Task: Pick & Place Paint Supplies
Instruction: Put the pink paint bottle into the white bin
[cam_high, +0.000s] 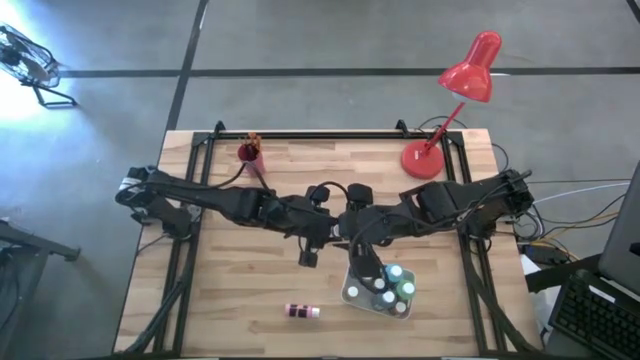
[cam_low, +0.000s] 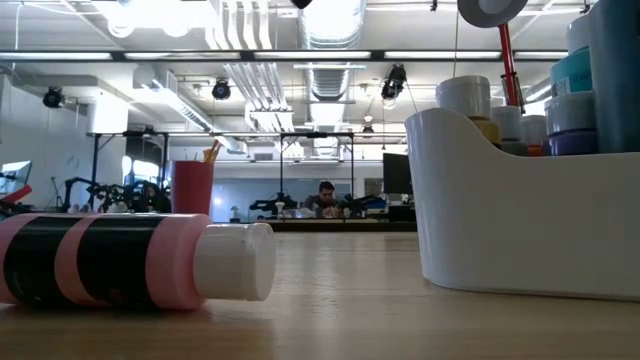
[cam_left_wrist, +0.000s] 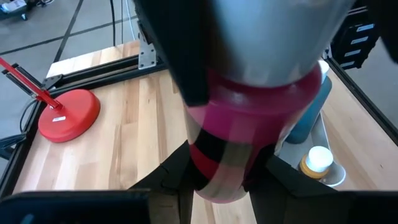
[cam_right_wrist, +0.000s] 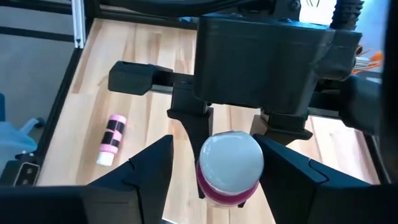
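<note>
Left gripper (cam_left_wrist: 224, 158) clamped on a pink-and-black striped bottle (cam_left_wrist: 249, 118), fingers pressed to both sides of its body, above the middle of the table. Right gripper (cam_right_wrist: 214, 146) partly open, its fingers flanking the bottle's white cap (cam_right_wrist: 230, 160) – a sliver of gap on at least one side, so not gripping. Bottle's long axis along the line between the two grippers, cap end toward the right one. A second striped bottle (cam_high: 302, 312) flat on the table's front part, cap toward the white tray (cam_low: 500, 200) of bottles.
</note>
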